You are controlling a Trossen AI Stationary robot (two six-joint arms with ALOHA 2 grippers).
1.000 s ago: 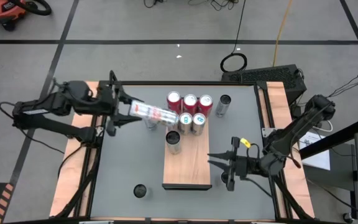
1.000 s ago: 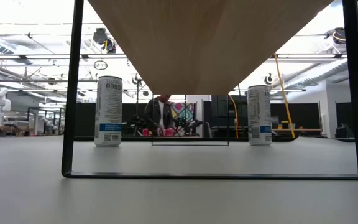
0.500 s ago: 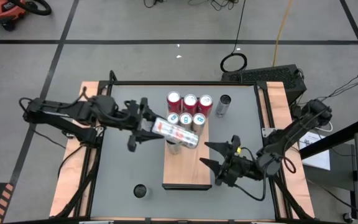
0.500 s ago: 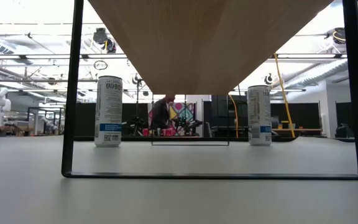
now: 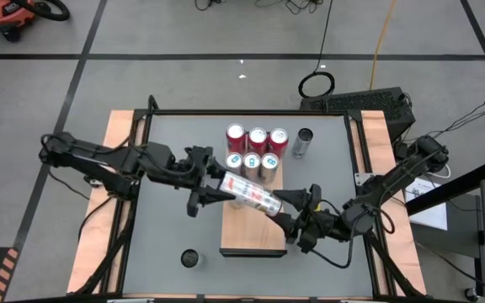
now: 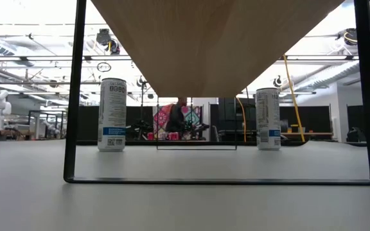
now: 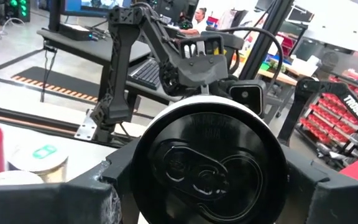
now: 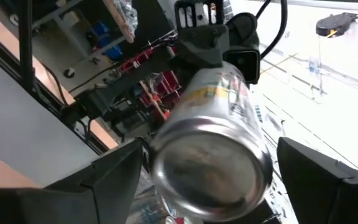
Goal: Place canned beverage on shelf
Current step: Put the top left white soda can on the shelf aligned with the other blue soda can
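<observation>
Left gripper [image 5: 202,183]: grasping the can [image 5: 251,194], held sideways over the shelf [image 5: 253,236]
Right gripper [image 5: 291,213]: released, fingers spread around the can's end

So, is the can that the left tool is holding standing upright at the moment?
No, the can lies sideways in the left tool, above the shelf.

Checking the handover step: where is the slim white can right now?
In the high view, the can lies sideways in mid-air over the shelf, held by the left gripper, its far end between the right gripper's open jaws.
</observation>
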